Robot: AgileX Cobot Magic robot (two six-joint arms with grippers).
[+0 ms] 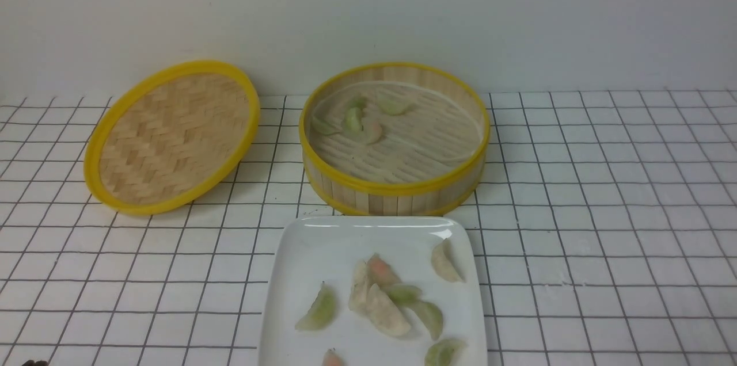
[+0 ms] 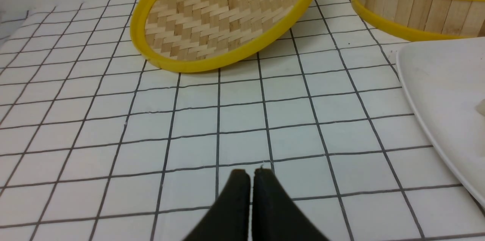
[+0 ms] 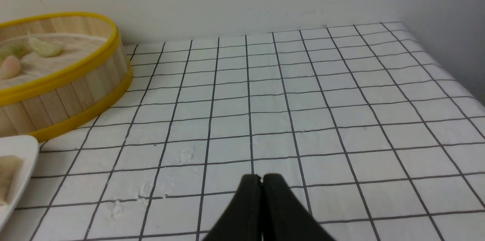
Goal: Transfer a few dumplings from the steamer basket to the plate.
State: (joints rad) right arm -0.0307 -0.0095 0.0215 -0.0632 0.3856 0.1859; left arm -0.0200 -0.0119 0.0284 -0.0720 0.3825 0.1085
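The steamer basket [image 1: 397,182] stands at the back centre with several dumplings [image 1: 363,124] in its far left part. The white plate [image 1: 305,256] lies in front of it with several dumplings [image 1: 383,308] on it. My left gripper [image 2: 250,172] is shut and empty, low over the tablecloth left of the plate [image 2: 439,82]. My right gripper [image 3: 262,176] is shut and empty over the cloth right of the basket [image 3: 75,93]. Neither gripper shows in the front view.
The flat woven lid [image 1: 173,136] leans tilted on the cloth left of the basket; it also shows in the left wrist view [image 2: 223,13]. A wall runs behind the table. The table's right edge meets a side wall [image 3: 454,25].
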